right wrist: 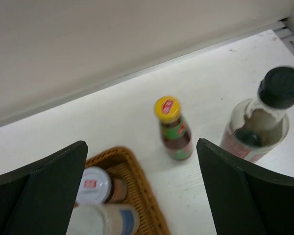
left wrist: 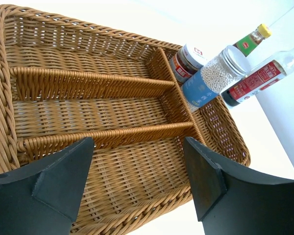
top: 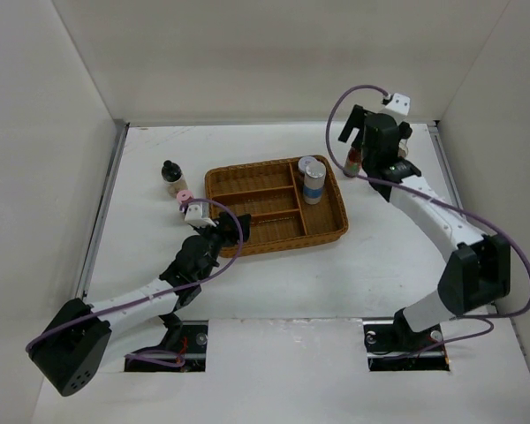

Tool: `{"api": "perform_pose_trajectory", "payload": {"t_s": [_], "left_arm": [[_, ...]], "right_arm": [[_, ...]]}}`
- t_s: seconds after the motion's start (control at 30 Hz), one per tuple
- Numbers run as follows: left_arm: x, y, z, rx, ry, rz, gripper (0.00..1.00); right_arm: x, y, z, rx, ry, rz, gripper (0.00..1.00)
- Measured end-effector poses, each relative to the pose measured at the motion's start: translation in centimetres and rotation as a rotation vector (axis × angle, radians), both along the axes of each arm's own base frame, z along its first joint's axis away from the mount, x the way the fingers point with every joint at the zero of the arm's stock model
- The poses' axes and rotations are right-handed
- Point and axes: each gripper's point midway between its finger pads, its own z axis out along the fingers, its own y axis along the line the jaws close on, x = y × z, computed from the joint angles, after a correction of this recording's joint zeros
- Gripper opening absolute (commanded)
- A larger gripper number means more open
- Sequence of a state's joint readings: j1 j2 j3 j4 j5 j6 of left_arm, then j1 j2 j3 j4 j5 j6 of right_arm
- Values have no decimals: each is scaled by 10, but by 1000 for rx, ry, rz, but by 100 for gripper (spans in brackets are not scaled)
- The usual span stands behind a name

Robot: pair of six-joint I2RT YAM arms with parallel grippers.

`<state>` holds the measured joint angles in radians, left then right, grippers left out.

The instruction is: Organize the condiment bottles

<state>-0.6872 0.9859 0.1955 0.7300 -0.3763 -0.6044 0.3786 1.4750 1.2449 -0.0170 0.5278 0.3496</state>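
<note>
Right gripper – fingers wide apart, empty, near green-red yellow-capped bottle upright on white table. Tall red-labelled black-capped bottle near it. Stubby white-lidded jar and blue-labelled jar in right compartment of brown wicker divided tray. Left gripper – fingers apart, empty, at tray's near-left edge.

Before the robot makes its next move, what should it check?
1. Right claw open, holding nothing: ok.
2. Yellow-capped bottle upright on the table, ahead of the right claw: ok.
3. Tall black-capped bottle upright: ok.
4. Wicker tray has long compartments free: ok.
5. Left claw open, holding nothing: ok.
6. Pink-capped jar clear of the left arm: cannot tell.
</note>
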Motion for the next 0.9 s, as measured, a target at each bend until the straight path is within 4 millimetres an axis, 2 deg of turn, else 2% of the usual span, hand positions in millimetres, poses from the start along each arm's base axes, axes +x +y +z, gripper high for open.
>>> {"api": "perform_pose_trajectory", "payload": {"t_s": [0.1, 0.23, 0.37, 0.43, 0.53, 0.57, 0.67, 0.8, 0.9], "left_arm": [[0, 0, 0, -3, -1, -1, 73], [0, 0, 0, -5, 2, -2, 73], [0, -1, 0, -7, 1, -2, 73], [0, -1, -1, -5, 4, -3, 73], [0, -1, -2, -3, 6, -5, 73], [1, -1, -2, -3, 6, -4, 73], [2, -1, -3, -4, 7, -4, 73], [2, -2, -2, -9, 3, -4, 73], [2, -3, -3, -9, 5, -7, 73]], "right_arm": [[28, -24, -12, -14, 32, -63, 100], [56, -34, -48, -44, 127, -77, 98], [72, -36, -83, -66, 213, -63, 89], [77, -36, -93, -78, 241, -57, 80], [82, -35, -104, -93, 262, -51, 66], [83, -35, -106, -97, 267, -50, 57], [84, -36, -108, -113, 273, -52, 40], [83, -39, -107, -139, 273, -59, 32], [75, -38, -104, -167, 275, -58, 31]]}}
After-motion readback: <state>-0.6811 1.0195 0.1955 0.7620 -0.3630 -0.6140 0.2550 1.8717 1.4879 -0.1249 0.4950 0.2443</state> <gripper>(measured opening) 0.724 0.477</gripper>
